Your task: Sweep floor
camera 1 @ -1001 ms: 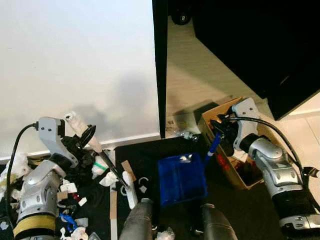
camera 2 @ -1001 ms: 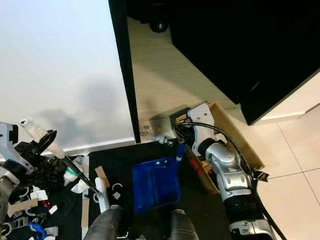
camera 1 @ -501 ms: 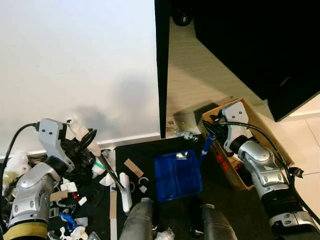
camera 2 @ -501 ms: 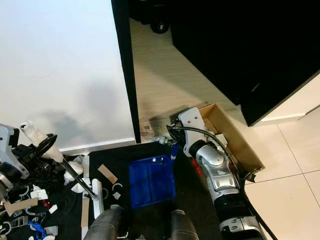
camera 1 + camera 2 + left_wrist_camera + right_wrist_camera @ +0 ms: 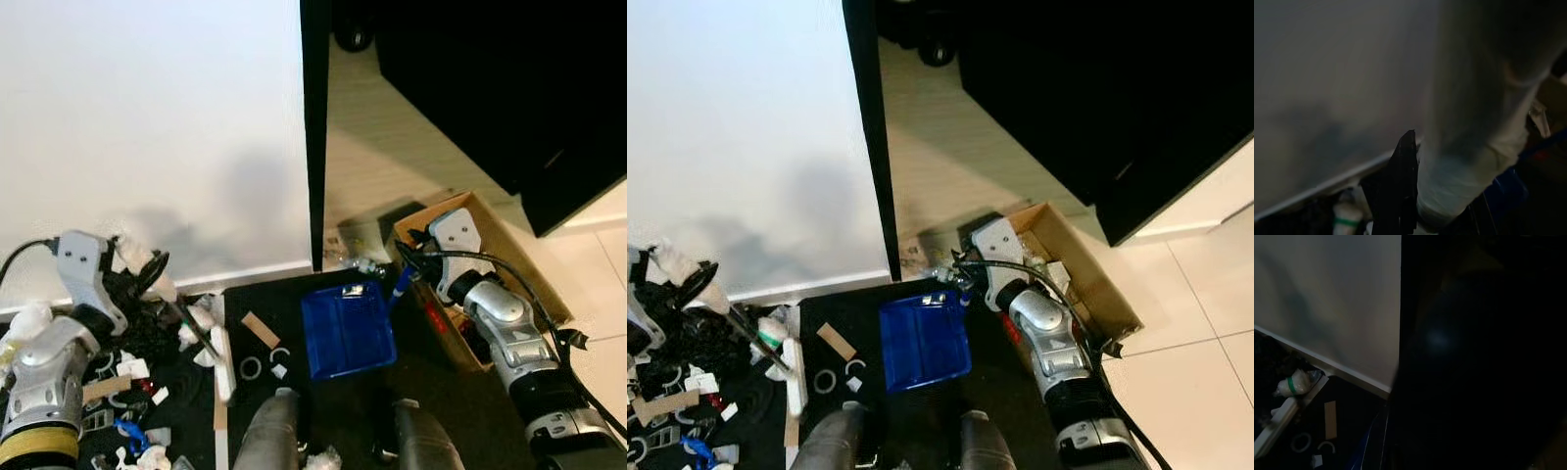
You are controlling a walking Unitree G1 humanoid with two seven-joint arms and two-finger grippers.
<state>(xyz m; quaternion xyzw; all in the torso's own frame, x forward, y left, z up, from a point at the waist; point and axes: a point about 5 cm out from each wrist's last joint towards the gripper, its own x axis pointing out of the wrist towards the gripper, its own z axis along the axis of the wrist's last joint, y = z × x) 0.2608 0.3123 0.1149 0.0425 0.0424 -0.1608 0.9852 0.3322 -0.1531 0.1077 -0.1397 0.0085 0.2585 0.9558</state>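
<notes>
A blue dustpan lies on the black mat in front of me. My right gripper is shut on its blue handle, beside the cardboard box. At the left, my left gripper is shut on the pale wrapped grip of a broom; its black rod slants down to a white head on the mat. In the left wrist view, one black finger lies against the pale grip. White rings, a cardboard strip and small scraps lie between the broom head and the dustpan.
A pile of white and coloured litter lies at the left around my left arm. An open cardboard box stands at the right. A black upright edge divides the white wall from dark furniture. My legs show at the bottom.
The right gripper has drawn the dustpan away from me and a little left on the mat. The left arm has pulled the broom head left, away from the rings.
</notes>
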